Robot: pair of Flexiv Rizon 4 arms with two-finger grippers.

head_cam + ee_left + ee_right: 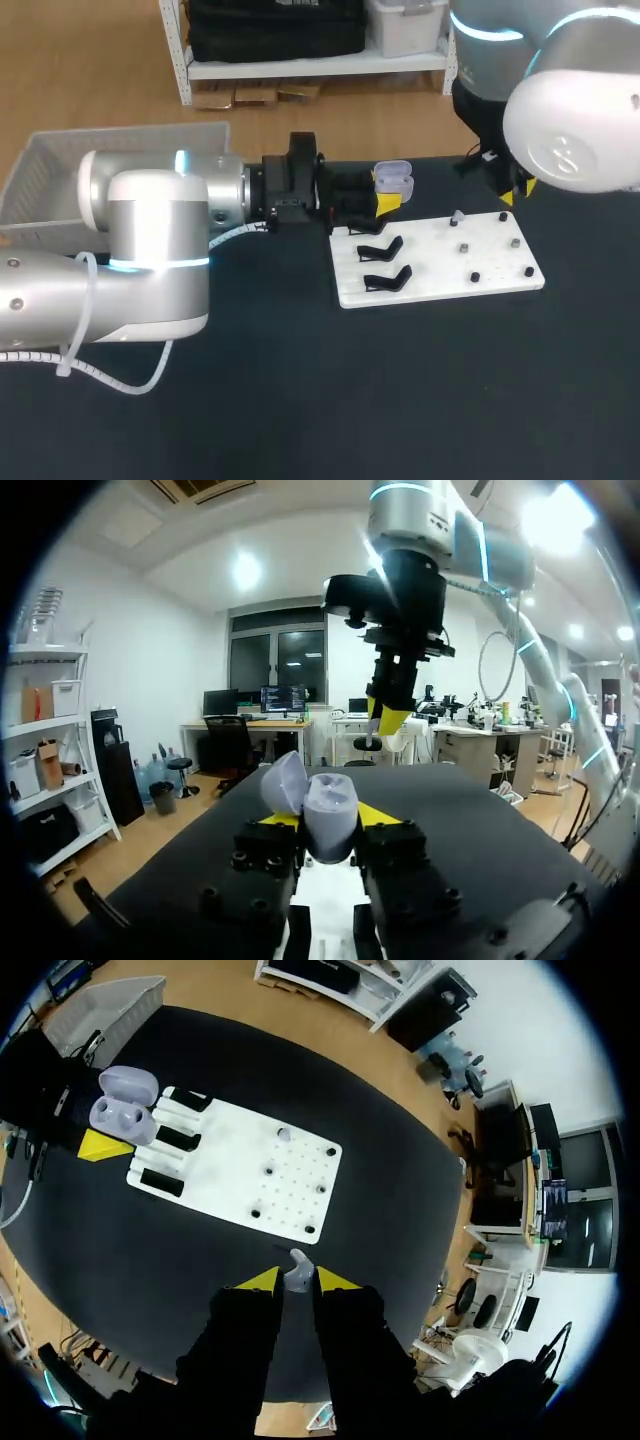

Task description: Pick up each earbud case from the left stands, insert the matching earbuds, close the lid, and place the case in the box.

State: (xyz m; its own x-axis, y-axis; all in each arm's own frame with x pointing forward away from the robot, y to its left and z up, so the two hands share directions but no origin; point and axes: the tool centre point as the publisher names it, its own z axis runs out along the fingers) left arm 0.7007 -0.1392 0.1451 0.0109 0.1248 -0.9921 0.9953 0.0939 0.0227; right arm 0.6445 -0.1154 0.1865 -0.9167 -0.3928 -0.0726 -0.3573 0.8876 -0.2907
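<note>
The step in hand is insertion. The left arm (pixel 150 235) reaches in level over the table (pixel 300 400), and the left jaws are clenched on the case (pixel 392 179) from both sides. They hold it just above the back left corner of the board (pixel 440 278), lid open. The right jaws grasp an earbud (pixel 297 1268) between the yellow tips, high over the table's right side and well apart from the case.

Judging by this, the next move brings the earbud across to the case and sets it over the matching well. It must be turned so its stem lines up, eased down, and only then released. The wells are small, so a slight tilt could leave the earbud perched on the rim. The lid (pixel 283 783) also has to stay tipped back out of the way.

The case is pale lilac, smooth and glossy like moulded plastic, with a rounded pebble shape and two scooped wells in its body. The earbud is a tiny pale grey piece, and its exact shape is too small to tell. The board is flat, white and matt, dotted with a grid of small holes and a few short pegs. Its black stands (pixel 381 249) are angled cradles, and the two near ones are empty. The table looks black and matt. The box (pixel 60 165), white with latticed walls, sits at the far left behind the arm.
</note>
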